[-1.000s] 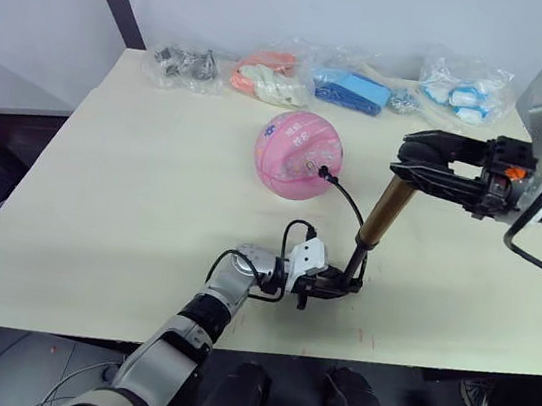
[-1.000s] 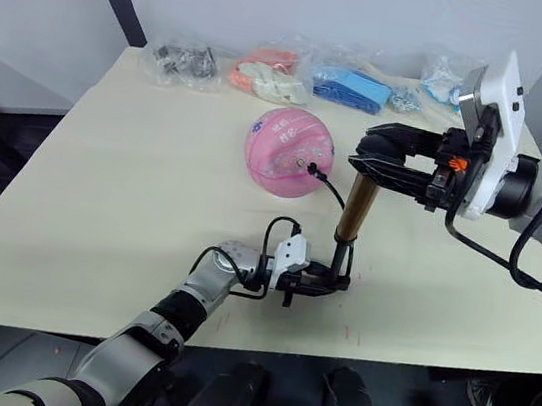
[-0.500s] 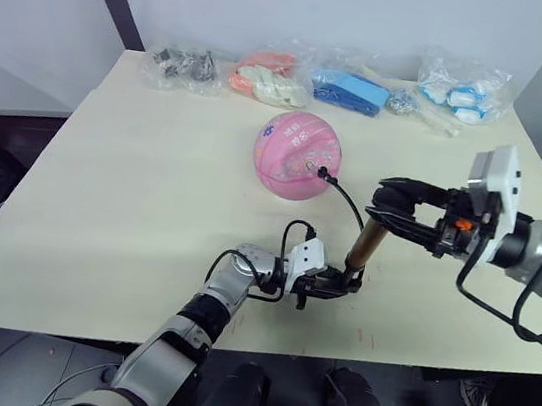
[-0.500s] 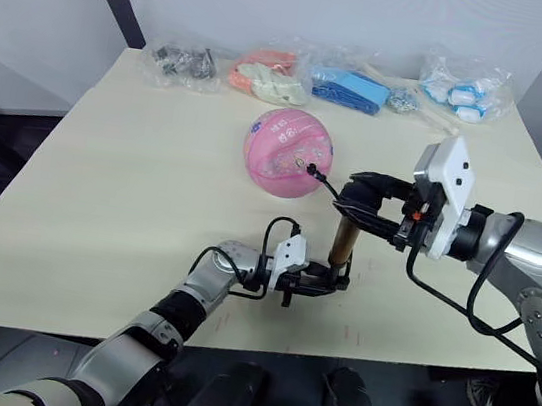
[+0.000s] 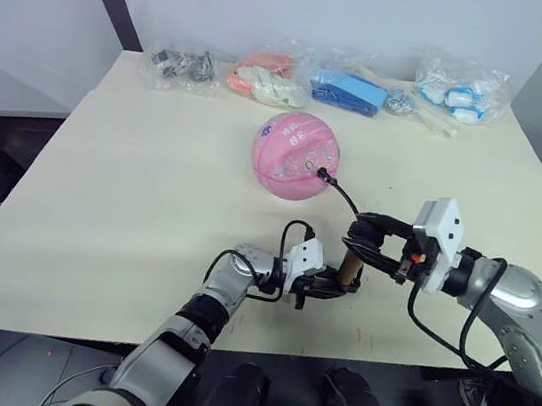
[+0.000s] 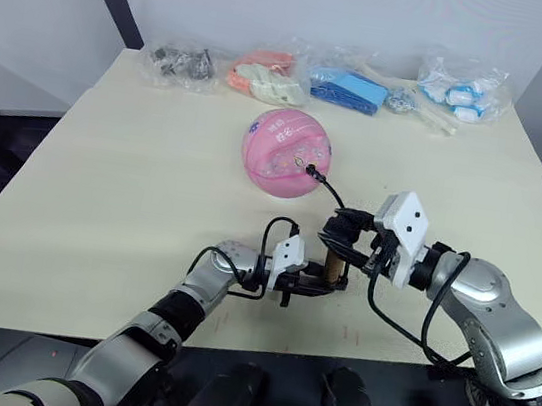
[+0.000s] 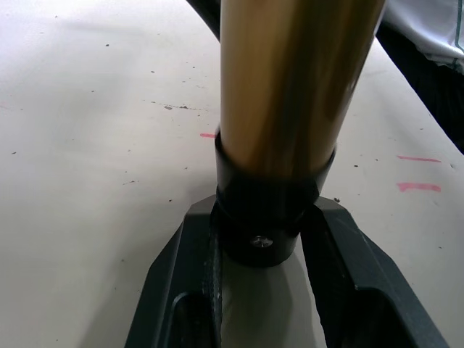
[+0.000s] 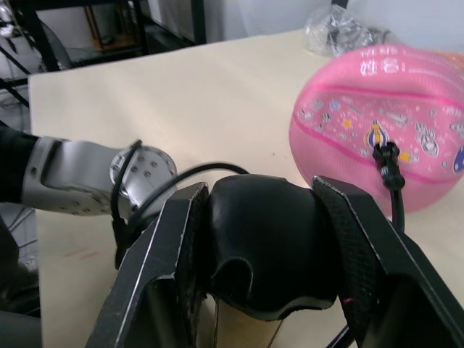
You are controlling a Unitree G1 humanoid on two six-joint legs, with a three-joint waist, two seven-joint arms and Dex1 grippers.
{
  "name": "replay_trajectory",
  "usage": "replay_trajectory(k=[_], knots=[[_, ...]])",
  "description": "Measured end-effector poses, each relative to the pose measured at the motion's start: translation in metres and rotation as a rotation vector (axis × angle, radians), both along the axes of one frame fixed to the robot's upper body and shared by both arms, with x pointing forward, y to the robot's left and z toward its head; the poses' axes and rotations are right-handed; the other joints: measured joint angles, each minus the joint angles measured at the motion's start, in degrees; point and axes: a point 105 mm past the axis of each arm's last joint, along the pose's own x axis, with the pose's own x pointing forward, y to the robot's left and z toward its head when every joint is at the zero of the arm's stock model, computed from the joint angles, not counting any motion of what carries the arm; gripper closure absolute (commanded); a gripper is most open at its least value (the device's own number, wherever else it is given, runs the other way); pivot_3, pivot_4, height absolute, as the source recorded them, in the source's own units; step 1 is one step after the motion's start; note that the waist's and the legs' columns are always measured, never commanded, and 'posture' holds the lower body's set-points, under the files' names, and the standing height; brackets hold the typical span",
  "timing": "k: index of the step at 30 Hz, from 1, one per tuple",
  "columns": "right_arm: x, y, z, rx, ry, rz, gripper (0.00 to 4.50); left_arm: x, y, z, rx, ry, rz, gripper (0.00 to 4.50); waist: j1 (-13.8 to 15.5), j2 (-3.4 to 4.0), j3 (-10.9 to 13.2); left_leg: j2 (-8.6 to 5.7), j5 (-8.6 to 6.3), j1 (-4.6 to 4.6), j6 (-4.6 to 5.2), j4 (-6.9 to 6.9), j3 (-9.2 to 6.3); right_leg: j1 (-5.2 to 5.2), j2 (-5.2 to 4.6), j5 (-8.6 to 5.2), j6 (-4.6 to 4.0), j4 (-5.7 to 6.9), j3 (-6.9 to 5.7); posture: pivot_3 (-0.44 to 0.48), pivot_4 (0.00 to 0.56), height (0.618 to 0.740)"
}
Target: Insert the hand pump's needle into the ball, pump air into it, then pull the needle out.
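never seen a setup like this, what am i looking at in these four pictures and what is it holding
This is a two-armed humanoid robot pumping up a ball. The two wide pictures come from cameras in its head, looking down over a pale table. The two close pictures come from a camera on each wrist, looking along that arm's two black fingers.

The left gripper is clamped on the black bottom cap of the hand pump, steadying its gold barrel upright on the table. The right gripper is closed on the pump's black handle at the top, pressed low over the barrel.

A thin black hose runs from the pump to the pink ball, where its end fitting sits plugged into the ball; the needle itself is hidden.

Along the far edge lie several plastic-bagged items.
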Motion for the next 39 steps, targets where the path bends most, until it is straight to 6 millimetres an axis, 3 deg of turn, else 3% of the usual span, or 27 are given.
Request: replay_trajectory(k=[13,32,39], knots=[[0.007,-0.003,0.012,-0.015,0.045,-0.005,2.69,0.0,0.0,0.001,-0.007,0.002,0.0,3.38,0.0,0.0,0.0,0.0,0.0,-0.06,0.01,0.0,-0.02,-0.02,-0.01,0.0,0.0,-0.04,-0.02,0.0,0.15,0.74],[-0.004,-0.016,0.092,-0.026,-0.06,0.073,2.69,0.0,-0.001,0.001,-0.01,0.002,-0.004,3.38,0.1,0.03,0.1,0.02,-0.07,-0.13,0.13,0.0,-0.01,-0.05,-0.07,0.0,0.0,-0.04,-0.04,0.0,0.15,0.74],[-0.006,-0.021,0.11,-0.041,-0.077,0.08,2.69,-0.001,-0.003,0.001,-0.013,0.004,-0.007,3.38,0.3,0.03,0.1,0.02,-0.07,-0.16,0.14,0.0,0.02,-0.07,-0.11,0.0,0.0,-0.04,-0.04,0.0,0.15,0.74]])
